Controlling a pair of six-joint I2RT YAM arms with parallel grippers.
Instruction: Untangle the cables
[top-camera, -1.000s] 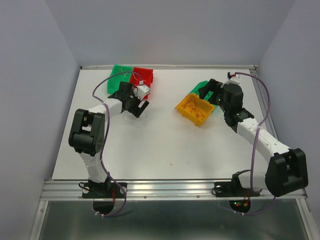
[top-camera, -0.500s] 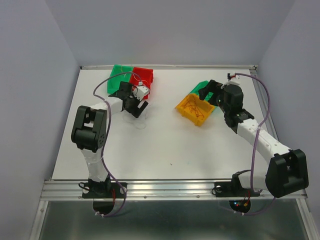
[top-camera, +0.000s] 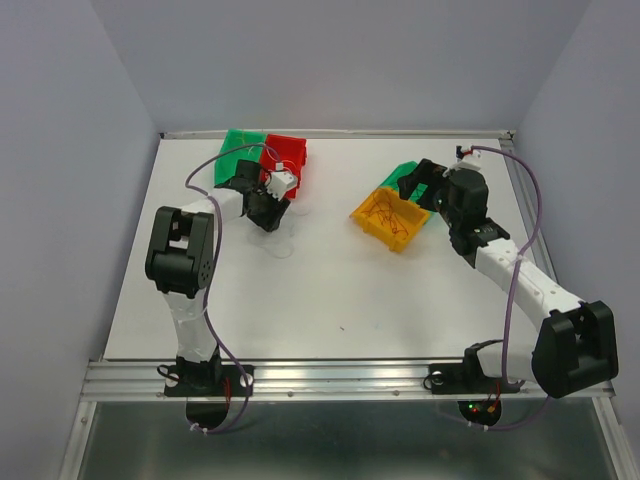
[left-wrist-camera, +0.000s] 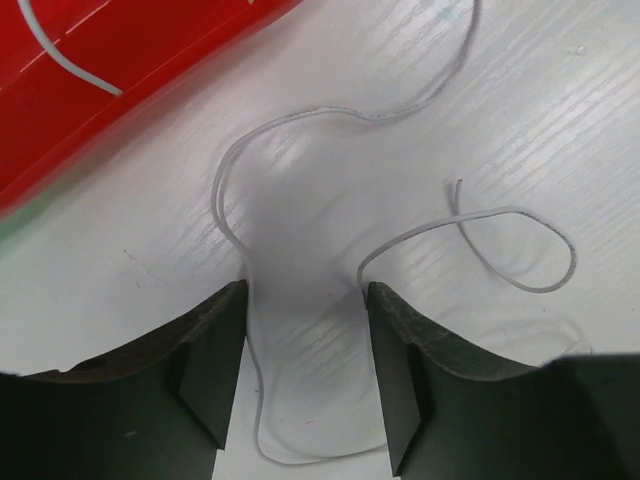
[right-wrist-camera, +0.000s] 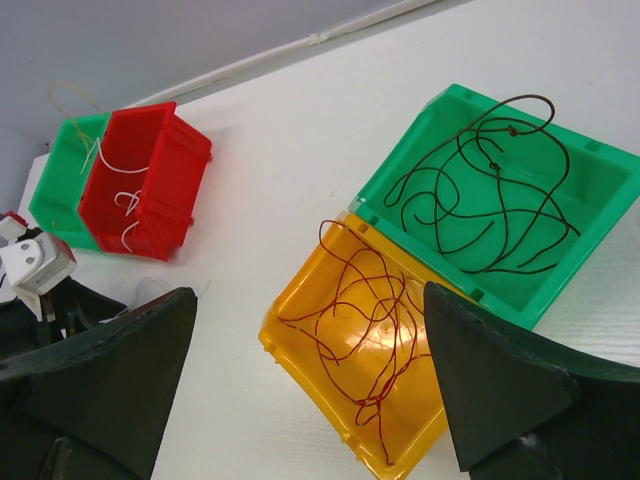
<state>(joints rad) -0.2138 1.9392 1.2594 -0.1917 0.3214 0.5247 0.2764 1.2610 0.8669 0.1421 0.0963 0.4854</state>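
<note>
Straddling a white strand (left-wrist-camera: 218, 190) that lay on the table (left-wrist-camera: 520, 90), the left gripper (left-wrist-camera: 305, 290) stood low with its jaws about half open and nothing in them. The wire ran up the gap close against the inner face of one finger, then curled away ahead of the tips. A second white strand (left-wrist-camera: 520, 209) looped just beside the other finger, and whether the two were joined could not be told. Just beyond the tips sat the red bin (left-wrist-camera: 120, 60), with more white wire inside. The step in hand looked like taking this loose white piece to that bin. Doing it well would mean pressing the tips right down to the tabletop, since so thin a wire slips under any gap. It would also mean closing where the strand crossed the middle and lifting slowly, so that the neighbouring loop showed early if it dragged along. The right gripper (right-wrist-camera: 308, 300) hung parted and empty. Directly ahead of it, dark red strands (right-wrist-camera: 370, 330) lay in the yellow bin (right-wrist-camera: 320, 410), and past that, brown strands (right-wrist-camera: 480, 190) in a green bin (right-wrist-camera: 600, 200). The cables thus seemed largely sorted by colour.
</note>
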